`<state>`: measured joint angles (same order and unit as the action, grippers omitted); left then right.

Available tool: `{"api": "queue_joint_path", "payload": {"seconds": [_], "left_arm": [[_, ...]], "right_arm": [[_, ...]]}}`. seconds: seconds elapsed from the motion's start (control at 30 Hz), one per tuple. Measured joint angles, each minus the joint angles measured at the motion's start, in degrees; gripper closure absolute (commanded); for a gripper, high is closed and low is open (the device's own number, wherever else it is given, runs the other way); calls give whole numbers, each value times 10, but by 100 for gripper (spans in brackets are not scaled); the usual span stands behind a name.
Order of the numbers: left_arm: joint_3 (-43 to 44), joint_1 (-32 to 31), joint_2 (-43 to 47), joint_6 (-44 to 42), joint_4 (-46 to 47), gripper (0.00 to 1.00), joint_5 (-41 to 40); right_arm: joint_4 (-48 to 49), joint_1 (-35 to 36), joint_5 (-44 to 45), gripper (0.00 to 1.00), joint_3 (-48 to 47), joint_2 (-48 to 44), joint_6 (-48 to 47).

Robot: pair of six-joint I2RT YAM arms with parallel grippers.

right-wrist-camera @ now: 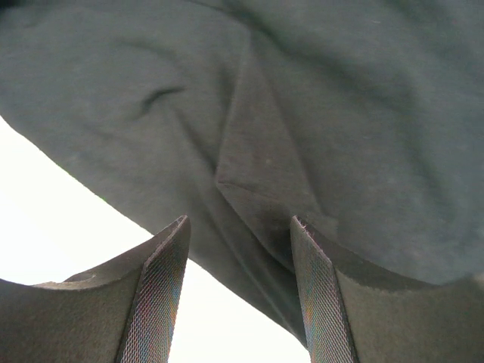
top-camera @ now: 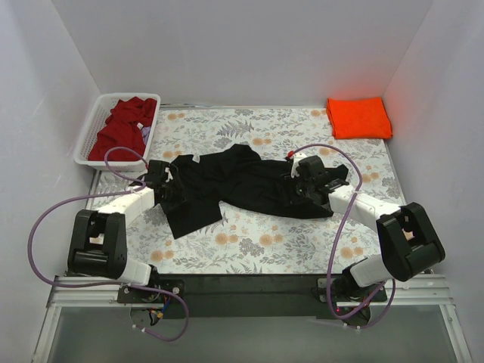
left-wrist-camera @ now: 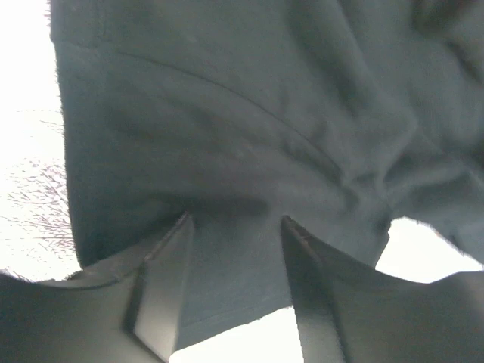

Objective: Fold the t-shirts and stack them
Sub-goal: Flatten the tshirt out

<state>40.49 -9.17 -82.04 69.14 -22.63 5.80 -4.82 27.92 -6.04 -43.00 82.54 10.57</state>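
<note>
The black t-shirt point(top-camera: 234, 185) lies rumpled across the middle of the floral table. My left gripper point(top-camera: 168, 184) is open at its left end, fingers point(left-wrist-camera: 162, 280) astride a hem of black cloth point(left-wrist-camera: 227, 151). My right gripper point(top-camera: 302, 180) is open at its right end, fingers point(right-wrist-camera: 162, 287) astride an edge of the cloth point(right-wrist-camera: 302, 113). The bright orange t-shirt point(top-camera: 358, 117) lies folded at the back right corner. The dark red t-shirt point(top-camera: 121, 128) is bunched in the basket.
A white slatted basket point(top-camera: 92, 125) stands at the back left, partly off the table. White walls close in the back and both sides. The floral table point(top-camera: 257, 242) shows bare cloth in front of the black shirt.
</note>
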Motion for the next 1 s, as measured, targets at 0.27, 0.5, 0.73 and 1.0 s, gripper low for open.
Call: {"api": "queue_joint_path", "payload": {"seconds": [0.27,0.5,0.73,1.0], "left_arm": [[21,55,-33,26,2,61,21],[12,60,-15,24,-1,60,-31],[9,61,-5,16,-9,59,-60],[5,61,2,12,-17,60,-78]], "right_arm": [[-19,-1,41,39,-4,11,-14],[-26,-1,46,76,-24,43,-31],[-64,-1,32,99,-33,20,-34],[-124,-1,-80,82,84,-207,-9]]}}
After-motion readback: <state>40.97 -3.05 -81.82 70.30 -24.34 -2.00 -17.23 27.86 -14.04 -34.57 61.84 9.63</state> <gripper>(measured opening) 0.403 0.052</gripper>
